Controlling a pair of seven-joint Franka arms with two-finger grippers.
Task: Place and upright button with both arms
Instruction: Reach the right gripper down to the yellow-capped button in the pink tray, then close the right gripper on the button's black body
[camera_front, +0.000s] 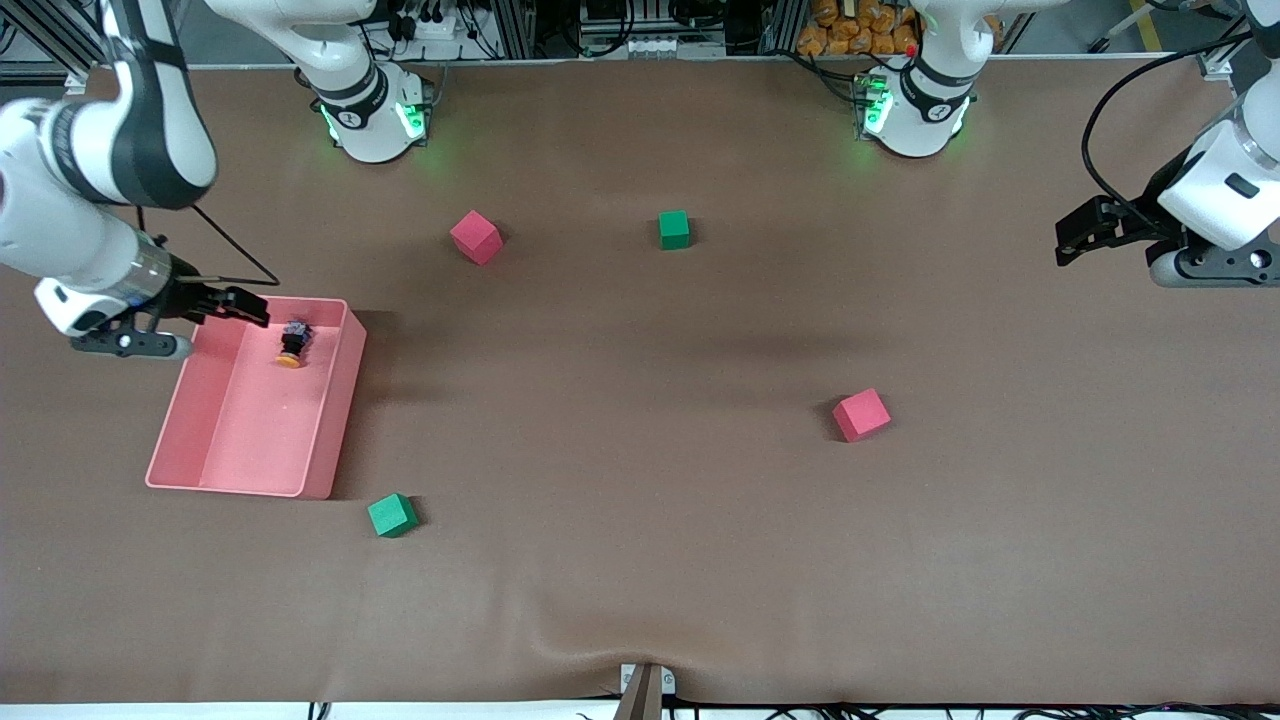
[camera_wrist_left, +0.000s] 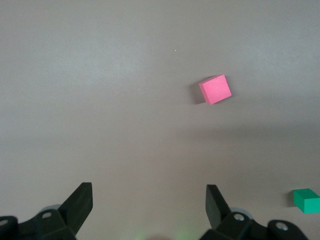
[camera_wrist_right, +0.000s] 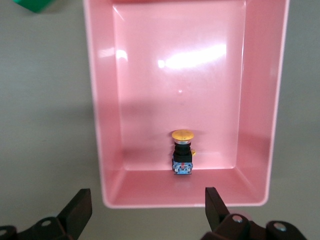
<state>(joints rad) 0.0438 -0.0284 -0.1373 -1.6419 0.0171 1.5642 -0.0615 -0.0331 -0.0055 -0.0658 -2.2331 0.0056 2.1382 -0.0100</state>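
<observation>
A glossy pink rectangular tray sits on the brown cloth-covered counter toward the right arm's end. Inside it, near the end farthest from the front camera, the button lies on its side, with a round orange cap and a boxy dark body. The right claw hovers over that end, spread wide and empty. The left claw waits wide open and empty over the counter at the left arm's end.

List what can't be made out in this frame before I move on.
- Button in the pink bin: its body's underside is hidden by its own bulk in the right wrist view; in the front view it is too small for detail.
- Right pincer: open over the bin's rim, base cut off by the picture edge.
- Left pincer: open, likewise cut off; only its side shows in front view.
</observation>
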